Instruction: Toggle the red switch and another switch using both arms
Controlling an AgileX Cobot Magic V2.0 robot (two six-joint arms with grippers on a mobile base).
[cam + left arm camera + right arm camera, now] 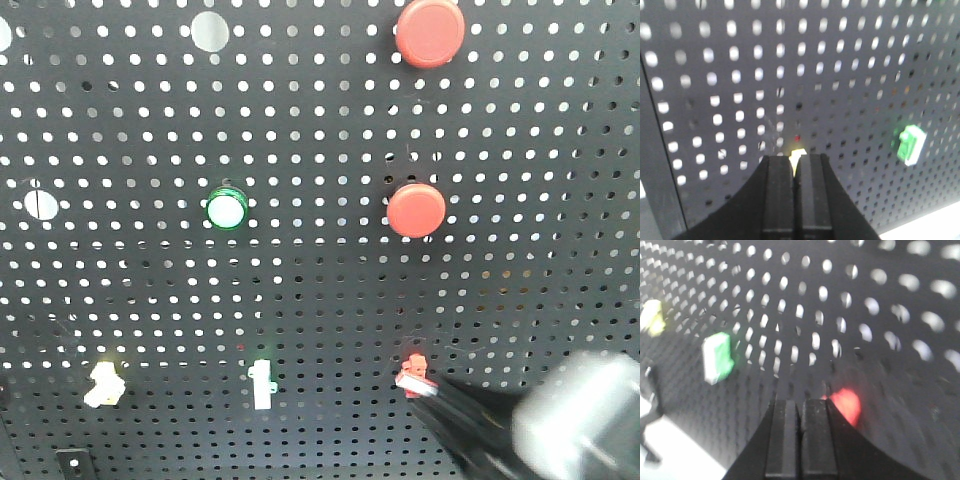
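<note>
Right claw, closed, at the red switch on black pegboard

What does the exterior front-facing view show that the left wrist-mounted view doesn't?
Only the front-facing view shows the upper red push button, the lower red push button, the round green light, and the red switch with the right hand reaching up to it. Only the left wrist view shows the left hand, fingers together, its tips still short of the pale yellow switch. Both show the pegboard, the pale yellow switch and the slim white toggle.
</note>
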